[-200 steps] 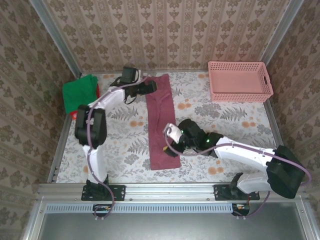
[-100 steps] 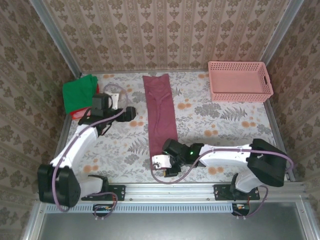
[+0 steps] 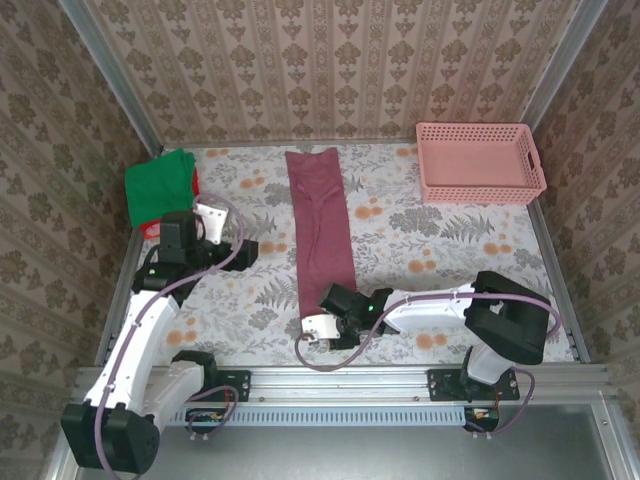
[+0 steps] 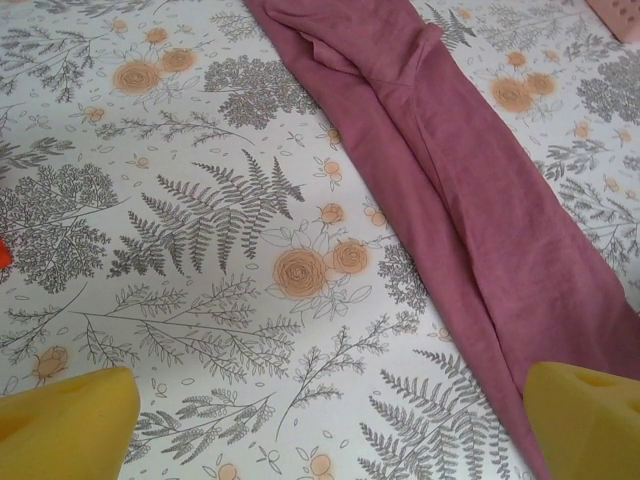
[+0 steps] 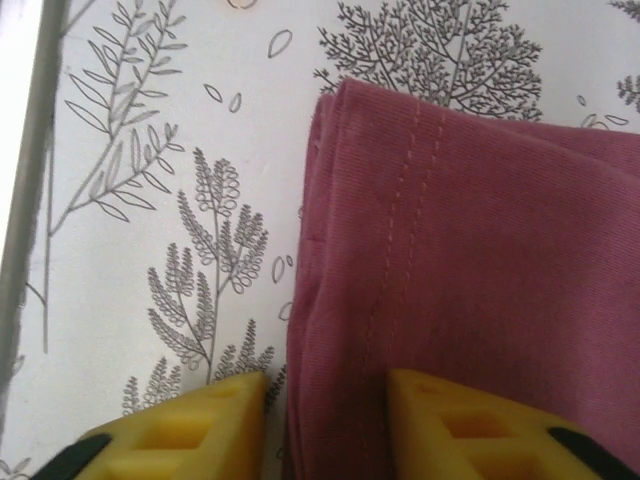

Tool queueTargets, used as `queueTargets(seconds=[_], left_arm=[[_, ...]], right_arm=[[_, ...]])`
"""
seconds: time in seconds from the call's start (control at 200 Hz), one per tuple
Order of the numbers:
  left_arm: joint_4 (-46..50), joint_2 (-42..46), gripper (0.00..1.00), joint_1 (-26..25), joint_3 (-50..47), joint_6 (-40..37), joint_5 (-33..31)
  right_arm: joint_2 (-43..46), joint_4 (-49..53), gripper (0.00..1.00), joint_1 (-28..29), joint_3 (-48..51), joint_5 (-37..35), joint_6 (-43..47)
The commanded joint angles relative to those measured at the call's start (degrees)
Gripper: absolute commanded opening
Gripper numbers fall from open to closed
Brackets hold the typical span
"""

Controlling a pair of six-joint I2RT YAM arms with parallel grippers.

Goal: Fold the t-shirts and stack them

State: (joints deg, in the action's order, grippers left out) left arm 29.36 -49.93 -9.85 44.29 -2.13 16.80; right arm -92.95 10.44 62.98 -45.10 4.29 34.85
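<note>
**Maroon t-shirt [image 3: 320,225], folded lengthwise, awaiting its cross-fold.** The shirt lies flat on the floral tablecloth [image 3: 450,250] as a narrow strip, left of the pink lattice basket [image 3: 480,162] and apart from it. Its long axis runs from the far table edge, level with the basket, toward the arm bases, drifting slightly rightward as it nears them. The stitched hem [image 5: 430,150] forms the near end, diagonally near-left of the basket. The right gripper [image 3: 325,315] sits at that hem's corner with jaws apart. One finger [image 5: 200,425] is over bare tablecloth and the other over cloth, so they straddle the stitched hem edge (a stance suited, presumably, to pinching the corner and carrying it toward the far end). The left gripper [image 3: 245,252], jaws spread wide and holding nothing, hovers on the side of the strip away from the basket, probably ready to take the other near corner or steady the fold. Farthest left of the basket, a folded green t-shirt [image 3: 158,185] rests on a red t-shirt [image 3: 148,231], the likely destination stack.
</note>
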Motion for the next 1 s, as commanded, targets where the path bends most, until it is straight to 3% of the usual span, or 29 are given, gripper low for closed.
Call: queueTargets(seconds=[0.0, 0.18, 0.68, 0.995], left_arm=[[2.62, 1.36, 1.0, 0.53, -1.16, -4.05, 1.66], [3.84, 2.64, 1.0, 0.62, -1.63, -7.48, 3.08], [8.7, 13.28, 1.0, 0.62, -5.45, -20.67, 8.2], [6.95, 15.55, 1.0, 0.62, -9.01, -23.48, 9.31]], right_arm=[[-3.97, -0.03, 0.27, -0.91, -2.02, -5.63, 1.01], [-3.83, 2.99, 0.0, -0.78, -3.17, -6.81, 1.31], [9.64, 14.03, 0.0, -4.09, -7.07, -0.28, 0.08], [4.53, 19.85, 0.0, -13.79, -18.81, 3.73, 8.01]])
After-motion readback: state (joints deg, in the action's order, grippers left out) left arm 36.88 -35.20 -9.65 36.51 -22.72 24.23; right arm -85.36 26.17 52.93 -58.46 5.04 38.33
